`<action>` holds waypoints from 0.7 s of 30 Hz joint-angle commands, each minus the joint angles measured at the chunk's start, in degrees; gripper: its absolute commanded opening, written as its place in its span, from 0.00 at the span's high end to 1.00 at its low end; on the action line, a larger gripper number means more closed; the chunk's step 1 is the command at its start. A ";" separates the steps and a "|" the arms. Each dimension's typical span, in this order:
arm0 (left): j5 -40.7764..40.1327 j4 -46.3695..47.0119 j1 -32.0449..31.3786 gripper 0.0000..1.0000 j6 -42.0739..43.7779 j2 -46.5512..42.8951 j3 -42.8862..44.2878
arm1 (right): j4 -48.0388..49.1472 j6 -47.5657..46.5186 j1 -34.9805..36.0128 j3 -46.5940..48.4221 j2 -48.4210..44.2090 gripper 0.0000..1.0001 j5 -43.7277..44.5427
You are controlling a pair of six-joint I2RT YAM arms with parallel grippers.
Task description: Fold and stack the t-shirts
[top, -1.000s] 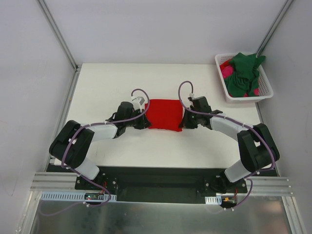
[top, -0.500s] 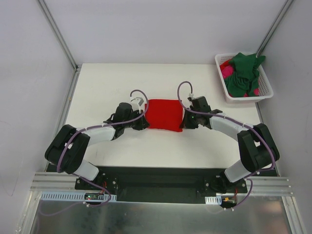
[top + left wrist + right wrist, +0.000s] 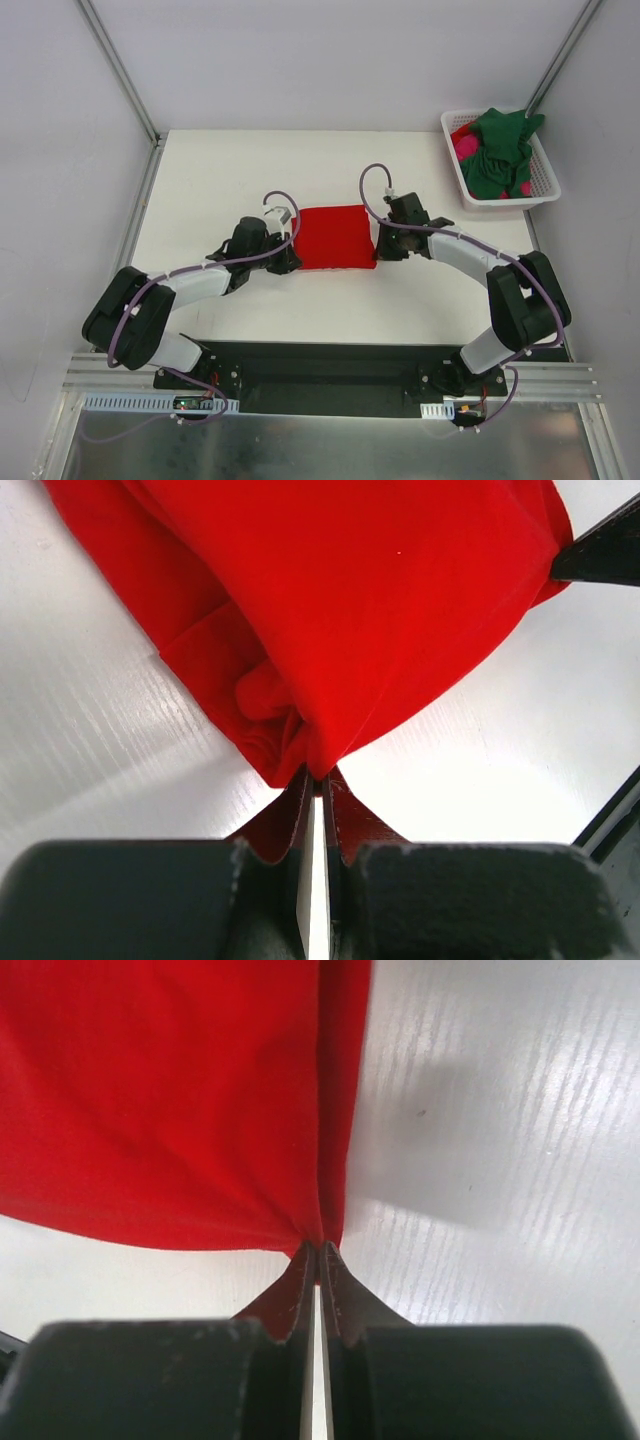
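- Red t-shirt [image 3: 337, 237]: lies flat mid-tabletop [image 3: 220, 180], between the two arms, as a folded, nearly square pad. It is well apart from the white basket [image 3: 500, 195] at the far right corner, which holds the green t-shirt [image 3: 500, 150] and pink t-shirt [image 3: 463, 147] in a heap.
- Left jaws: pinched shut on the pad's left edge near its front corner. The wrist view shows bunched layers [image 3: 265, 705] just ahead of the tips.
- Right jaws: pinched shut on the right edge, with cloth drawn to a tight point at the tips (a thin bite, by the look of it).
- Risk 1: both bites are small, so I judge a lift or pull could let cloth slip out on either side.
- Risk 2: on the left, the jaws may not have every layer. Loose inner folds would sag and open the pad.
- Risk 3: uneven travel of the two arms would skew the pad or drag its near edge along the tabletop and rumple it.
- Orientation: the long axis, only slightly longer, runs left to right across the tabletop, from one arm to the other. The top edge tilts a little. Collar and hem are hidden in the fold, so I cannot tell which way the shirt points.
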 commanded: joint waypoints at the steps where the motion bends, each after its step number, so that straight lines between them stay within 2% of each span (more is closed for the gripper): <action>1: -3.29 -2.81 1.16 1.00 2.18 -2.50 -1.23 | -5.75 -2.88 -0.51 2.16 0.18 0.99 8.31; 3: -3.38 -3.25 1.16 1.00 2.36 -2.77 -1.40 | -6.28 -2.97 -0.59 2.59 0.27 0.99 10.86; 12: -3.91 -4.66 1.16 1.00 1.74 -3.91 -2.72 | -7.51 -3.50 -0.68 3.03 0.44 0.97 11.57; 13: -3.47 -4.84 1.16 1.00 1.66 -4.08 -2.64 | -7.68 -3.58 -0.68 3.38 0.09 0.91 11.57; 14: -3.38 -5.10 1.16 0.93 1.39 -4.17 -2.64 | -7.86 -3.67 -0.60 3.47 -0.17 0.83 11.48; 15: -3.21 -5.71 1.16 0.73 1.30 -4.52 -2.46 | -8.12 -3.76 -0.59 3.74 -0.43 0.64 11.39; 16: -3.29 -6.07 1.16 0.66 1.22 -5.40 -2.46 | -8.65 -3.93 -0.68 4.17 -1.48 0.57 11.48; 18: -3.12 -7.38 1.07 0.59 0.87 -6.80 -2.28 | -9.26 -4.20 -0.59 4.61 -2.89 0.47 12.18; 19: -3.03 -7.91 1.07 0.52 0.69 -8.72 -2.20 | -10.14 -4.29 -0.68 4.97 -3.51 0.45 12.44; 21: -2.68 -9.31 1.07 0.51 0.34 -11.19 -1.76 | -11.02 -4.90 -0.68 6.11 -5.62 0.41 13.32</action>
